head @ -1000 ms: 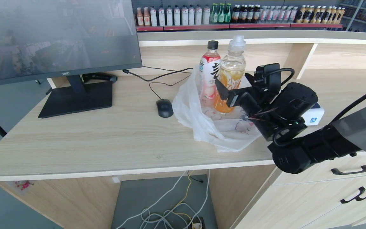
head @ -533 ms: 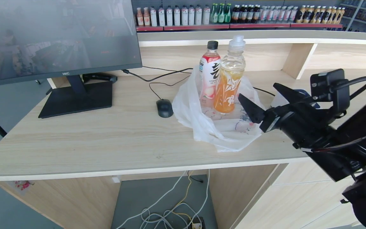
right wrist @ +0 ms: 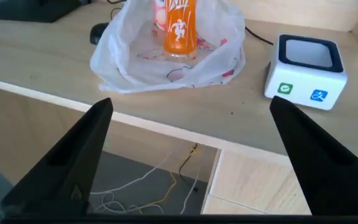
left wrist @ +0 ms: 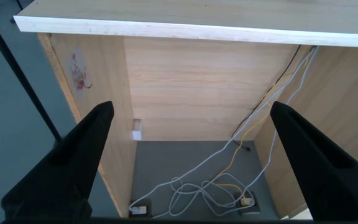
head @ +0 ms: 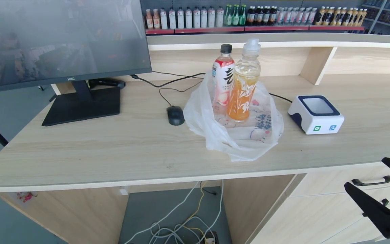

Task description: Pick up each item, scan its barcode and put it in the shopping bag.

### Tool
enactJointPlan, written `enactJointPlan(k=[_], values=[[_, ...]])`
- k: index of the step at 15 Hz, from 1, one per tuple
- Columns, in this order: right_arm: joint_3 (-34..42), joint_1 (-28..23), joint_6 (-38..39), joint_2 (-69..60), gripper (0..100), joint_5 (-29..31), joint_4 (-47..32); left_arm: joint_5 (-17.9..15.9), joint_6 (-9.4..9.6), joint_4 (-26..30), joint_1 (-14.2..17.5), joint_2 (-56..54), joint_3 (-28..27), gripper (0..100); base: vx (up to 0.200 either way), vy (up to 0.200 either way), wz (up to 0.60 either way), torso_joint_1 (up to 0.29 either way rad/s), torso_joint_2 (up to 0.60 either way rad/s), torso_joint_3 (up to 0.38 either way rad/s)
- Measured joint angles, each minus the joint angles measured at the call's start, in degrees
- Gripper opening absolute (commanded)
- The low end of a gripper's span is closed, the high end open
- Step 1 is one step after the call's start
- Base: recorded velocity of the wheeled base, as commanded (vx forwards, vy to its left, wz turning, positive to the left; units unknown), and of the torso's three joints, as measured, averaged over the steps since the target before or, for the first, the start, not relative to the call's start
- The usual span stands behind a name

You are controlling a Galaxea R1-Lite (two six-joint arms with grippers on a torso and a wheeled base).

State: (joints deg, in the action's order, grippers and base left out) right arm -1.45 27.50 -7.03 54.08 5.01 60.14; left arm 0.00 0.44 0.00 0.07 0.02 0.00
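head view: the orange bottle [head: 244,91] and pink bottle [head: 222,78] stand upright inside the shopping bag [head: 201,122], its mouth slumped wide to take them; the scanner [head: 317,117] sits just right, window up. the right gripper [head: 384,188] hangs low, near right, fingers apart, empty. left wrist view: the left gripper [left wrist: 191,109], fingers apart, faces under the counter [left wrist: 197,18], parked clear. right wrist view: bagging looks finished, though part of the counter is cut off.

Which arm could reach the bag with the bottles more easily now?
Probably the right: the right pincer, open, faces the bag on the counter; the left pincer points beneath it.
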Motion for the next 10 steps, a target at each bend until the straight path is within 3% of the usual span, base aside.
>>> enactJointPlan(k=[5, 7, 10], values=[[1.34, 0.67, 0.79, -21.11, 100, -3.13, -38.96, 0.0, 0.0, 0.0, 0.0, 0.0, 0.0, 100, 0.0, 0.0, 0.0, 0.0, 0.0, 0.0], [1.43, 0.88, 0.77, -28.39, 100, -3.93, -49.38, 0.0, 0.0, 0.0, 0.0, 0.0, 0.0, 100, 0.0, 0.0, 0.0, 0.0, 0.0, 0.0], [1.43, 0.85, 1.68, -38.62, 100, -5.23, -58.22, 0.0, 0.0, 0.0, -0.05, 0.0, 0.0, 100, 0.0, 0.0, 0.0, 0.0, 0.0, 0.0]])
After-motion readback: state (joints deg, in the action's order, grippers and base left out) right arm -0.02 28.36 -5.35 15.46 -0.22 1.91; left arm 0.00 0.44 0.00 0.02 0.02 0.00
